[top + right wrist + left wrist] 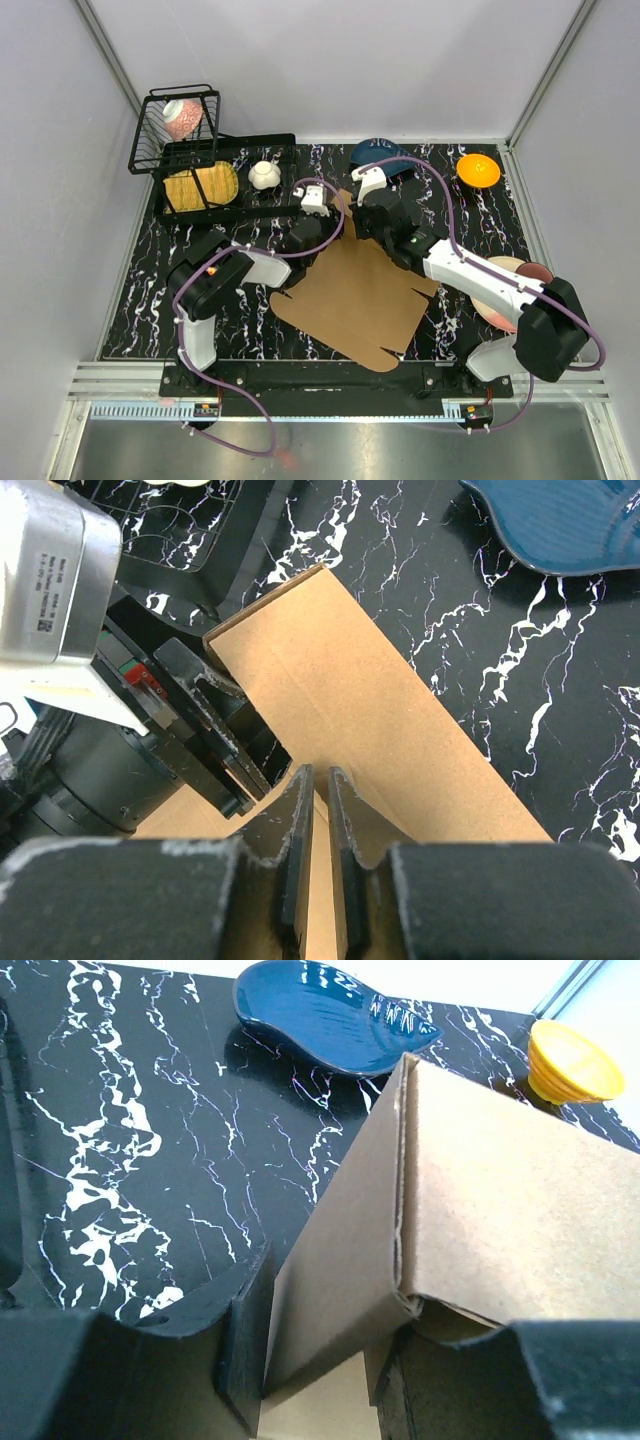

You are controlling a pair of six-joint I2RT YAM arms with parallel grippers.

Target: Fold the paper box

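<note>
The paper box (350,300) is a brown cardboard sheet lying mostly flat mid-table, with its far flap (343,205) raised between both grippers. In the left wrist view the folded flap corner (400,1210) slants between my left gripper's (320,1360) fingers, which stand apart. Only the left finger (240,1350) touches its lower edge. From above, my left gripper (328,218) and my right gripper (357,212) are close together at the flap. My right gripper (320,780) is nearly closed high on the raised flap (340,680), with a thin strip of cardboard in the gap.
A blue dish (385,155) and an orange bowl (478,170) sit beyond the flap. At the back left are a black wire basket (175,130), a black rack (225,150) with a yellow item, and a white cup (264,175). Plates (510,290) lie under the right arm.
</note>
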